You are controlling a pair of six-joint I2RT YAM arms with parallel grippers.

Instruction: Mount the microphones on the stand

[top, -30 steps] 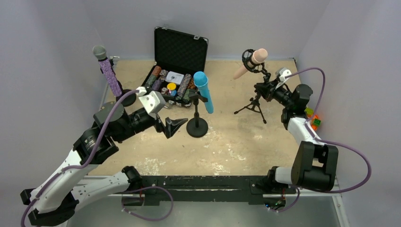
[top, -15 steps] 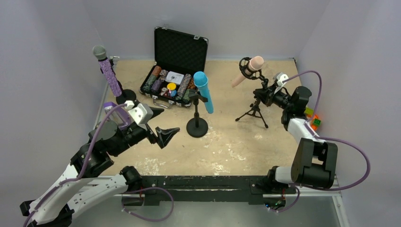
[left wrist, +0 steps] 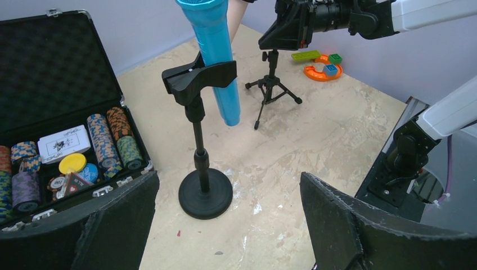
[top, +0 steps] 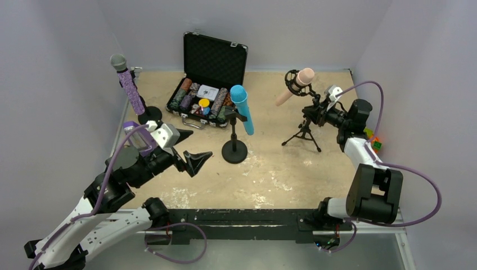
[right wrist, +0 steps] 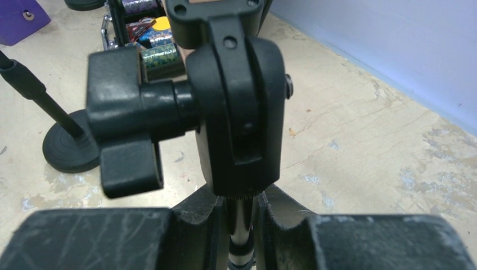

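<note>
All three microphones sit in stands. The glittery purple one (top: 130, 89) is at the far left, the bright blue one (top: 243, 109) (left wrist: 216, 50) hangs in the clip of the round-base stand (top: 234, 149) (left wrist: 205, 191), and the pale pink one (top: 295, 84) sits in the shock mount of the tripod stand (top: 304, 132) (left wrist: 271, 93). My left gripper (top: 190, 147) (left wrist: 229, 225) is open and empty, left of the round-base stand. My right gripper (top: 315, 112) (right wrist: 241, 225) holds the tripod's thin pole (right wrist: 242, 216) just under its black clamp joint (right wrist: 236, 107).
An open black case of poker chips (top: 205, 98) (left wrist: 56, 112) lies at the back behind the round-base stand. Small coloured toy bricks (top: 374, 142) (left wrist: 320, 64) sit by the right wall. Walls close in the table on the left, back and right.
My left arm has drawn back from the round-base stand toward the near left, still open. The tripod and pink microphone have shifted slightly in my right gripper's hold.
</note>
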